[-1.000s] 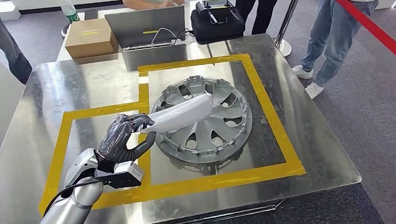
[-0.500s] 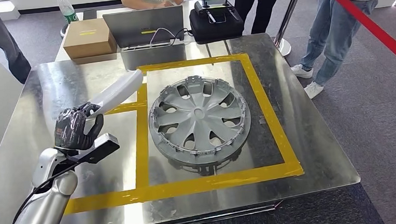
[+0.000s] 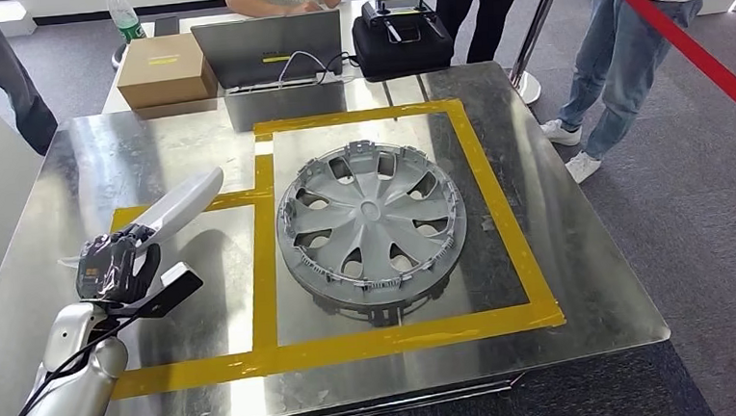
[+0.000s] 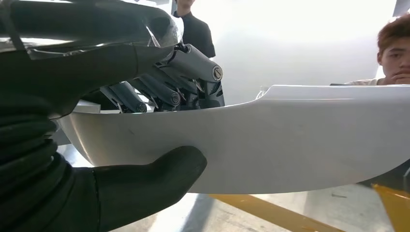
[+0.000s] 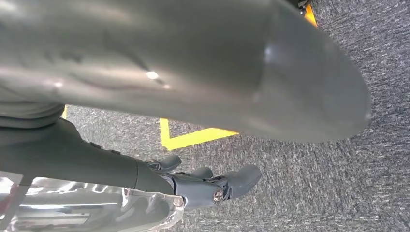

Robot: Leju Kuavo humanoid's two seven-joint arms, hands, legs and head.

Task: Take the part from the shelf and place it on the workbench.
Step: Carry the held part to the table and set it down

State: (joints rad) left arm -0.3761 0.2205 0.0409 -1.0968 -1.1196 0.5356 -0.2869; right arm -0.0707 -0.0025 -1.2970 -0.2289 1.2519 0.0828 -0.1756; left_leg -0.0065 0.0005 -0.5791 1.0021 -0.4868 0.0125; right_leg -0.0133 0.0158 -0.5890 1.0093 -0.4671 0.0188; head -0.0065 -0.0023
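Note:
A long white curved part [image 3: 185,202] is gripped at its near end by my left hand [image 3: 117,267], above the left side of the steel workbench [image 3: 581,282]. The part points away toward the back and hangs over the left yellow-taped square [image 3: 261,263]. In the left wrist view the thumb [image 4: 145,179] presses one face of the white part [image 4: 290,140] and the fingers [image 4: 193,65] wrap the other. A grey wheel cover [image 3: 373,222] lies flat in the right taped square. My right hand [image 5: 208,186] hangs over grey carpet and holds nothing.
At the bench's far edge stand a cardboard box [image 3: 166,69], a laptop [image 3: 269,48] and a black case [image 3: 400,34]. Several people stand behind the bench and at the right [image 3: 625,48]. A red barrier tape [image 3: 692,53] crosses the upper right.
My left hand has carried the white part leftward, from above the wheel cover to over the left taped square, and drawn back toward me. The wheel cover has not moved.

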